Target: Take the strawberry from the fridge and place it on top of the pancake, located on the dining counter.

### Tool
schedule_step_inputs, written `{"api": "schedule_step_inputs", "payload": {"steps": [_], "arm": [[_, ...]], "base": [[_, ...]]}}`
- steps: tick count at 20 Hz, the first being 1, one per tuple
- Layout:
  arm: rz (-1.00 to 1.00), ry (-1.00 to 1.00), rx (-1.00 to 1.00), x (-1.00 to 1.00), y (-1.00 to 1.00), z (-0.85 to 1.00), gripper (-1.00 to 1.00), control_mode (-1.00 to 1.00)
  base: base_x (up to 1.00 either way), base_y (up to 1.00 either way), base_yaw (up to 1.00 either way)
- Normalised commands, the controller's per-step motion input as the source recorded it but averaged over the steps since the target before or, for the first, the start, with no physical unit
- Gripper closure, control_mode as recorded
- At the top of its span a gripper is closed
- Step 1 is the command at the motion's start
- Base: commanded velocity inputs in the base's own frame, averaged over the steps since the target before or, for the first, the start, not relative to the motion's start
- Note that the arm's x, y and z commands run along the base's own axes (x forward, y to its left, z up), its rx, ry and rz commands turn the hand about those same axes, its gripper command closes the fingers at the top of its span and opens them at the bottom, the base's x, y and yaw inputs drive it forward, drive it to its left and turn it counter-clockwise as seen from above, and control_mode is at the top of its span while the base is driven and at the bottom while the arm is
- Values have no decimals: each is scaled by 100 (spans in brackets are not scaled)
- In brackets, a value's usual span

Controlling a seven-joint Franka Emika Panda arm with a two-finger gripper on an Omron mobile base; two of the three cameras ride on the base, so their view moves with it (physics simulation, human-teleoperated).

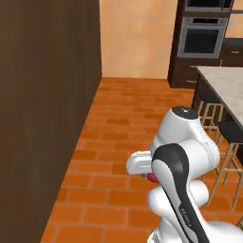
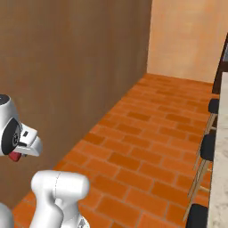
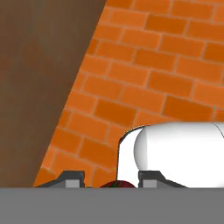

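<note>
My gripper (image 3: pixel 111 182) is shut on the strawberry (image 3: pixel 118 184), a small red fruit peeking up between the two dark fingertips. In the left base view the strawberry (image 1: pixel 152 177) shows as a red spot under the white hand, tucked close to the arm. From the right base view the same red fruit (image 2: pixel 14 156) hangs below the hand at the far left. The dining counter (image 1: pixel 224 84) with its beige stone top lies ahead on the right, and its edge (image 2: pixel 221 133) runs down the right side. The fridge and the pancake are out of view.
A tall dark brown wood wall (image 1: pixel 42 104) stands close on the left. Orange brick floor (image 1: pixel 118 123) stretches ahead. Black-seated stools (image 1: pixel 232 137) line the counter's side. A dark cabinet with built-in ovens (image 1: pixel 201 40) stands at the far end.
</note>
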Motion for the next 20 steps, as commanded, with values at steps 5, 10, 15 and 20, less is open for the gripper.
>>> {"api": "schedule_step_inputs", "payload": {"steps": [5,10,15,20], "arm": [[0,0,0,0,0,0,100,100],[0,0,0,0,0,0,100,100],[0,0,0,0,0,0,100,100],[0,0,0,0,0,0,100,100]], "base": [[78,1,-63],[94,27,-64],[100,42,-61],[76,28,-70]]}}
